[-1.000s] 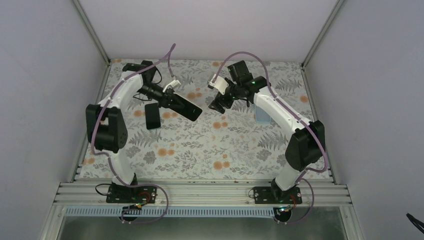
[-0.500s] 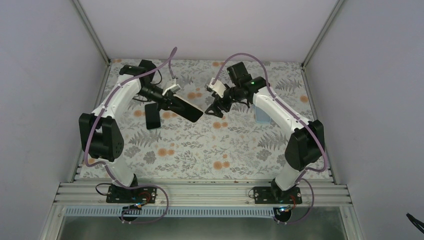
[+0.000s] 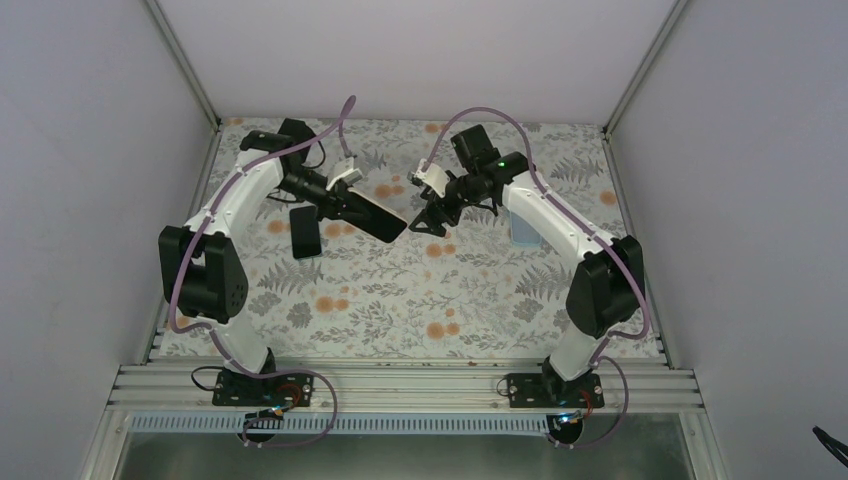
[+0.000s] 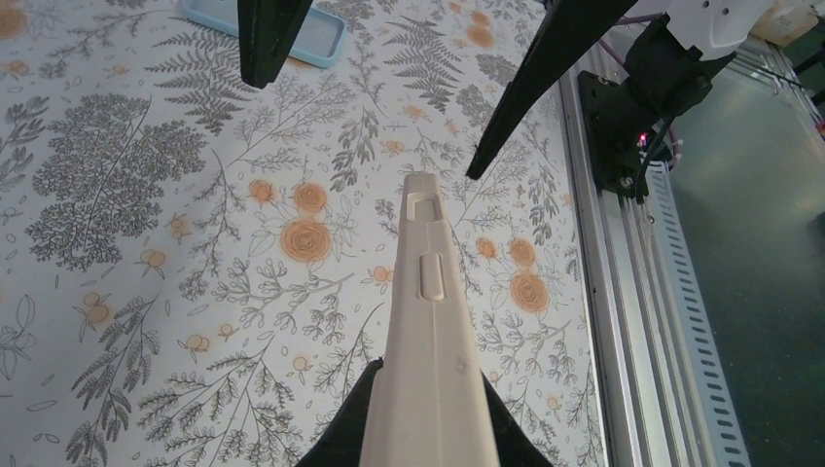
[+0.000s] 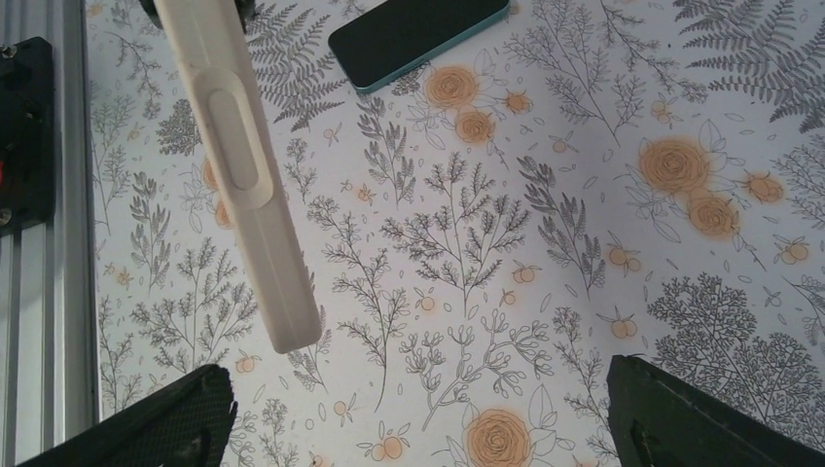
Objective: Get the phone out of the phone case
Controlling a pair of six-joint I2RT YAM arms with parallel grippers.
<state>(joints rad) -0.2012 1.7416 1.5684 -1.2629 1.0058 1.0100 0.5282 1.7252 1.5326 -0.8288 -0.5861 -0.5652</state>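
Note:
My left gripper is shut on one end of a phone in a beige case and holds it above the table, dark face up. In the left wrist view the case's side with its buttons sticks out from my left gripper. My right gripper is open just past the case's free end, not touching it. In the right wrist view the case hangs upper left, above my wide-open right gripper; its fingers show in the left wrist view.
A dark phone with a teal edge lies on the floral table under the left arm; it also shows in the right wrist view. A light blue case lies by the right arm, also seen in the left wrist view.
My right gripper has moved a little left and down, closer to the free end of the held case. The left arm's elbow shifted left; the case stays held.

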